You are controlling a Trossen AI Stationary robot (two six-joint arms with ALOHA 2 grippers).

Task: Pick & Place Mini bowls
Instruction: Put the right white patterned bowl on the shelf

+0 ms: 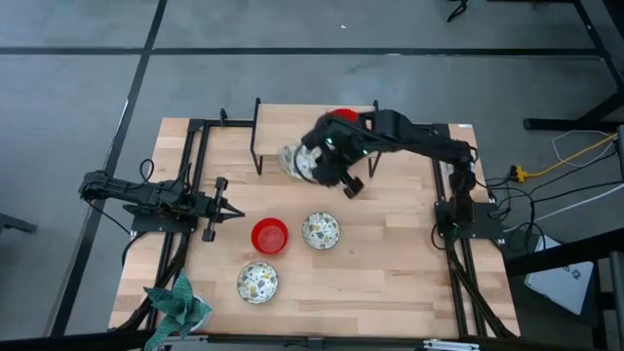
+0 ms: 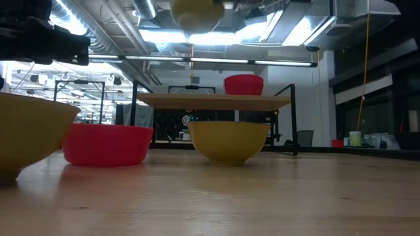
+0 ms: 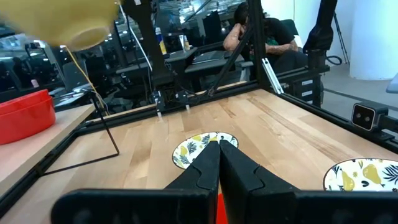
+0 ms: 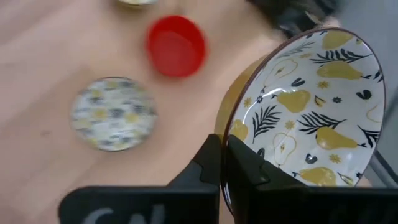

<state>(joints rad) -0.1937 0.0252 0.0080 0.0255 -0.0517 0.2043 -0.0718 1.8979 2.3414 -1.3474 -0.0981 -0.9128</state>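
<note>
My right gripper is shut on a mini bowl, white inside with a pear and leaf pattern and yellow outside. It holds the bowl high in front of the wooden shelf; the bowl shows at the top of the low view. A red bowl stands on the shelf. On the table stand a red bowl and two patterned bowls. My left gripper is shut and empty at the table's left. My right gripper pinches the bowl's rim, one finger inside the bowl and one against its yellow outer wall. The bowl is lifted clear of table and shelf. It is tilted in the hold, its patterned inside facing the wrist camera.
A teal-green leafy object lies at the near left corner. The shelf stands on thin black legs at the far middle of the table. Black frame rails run along both sides. A person sits in the room beyond the table.
</note>
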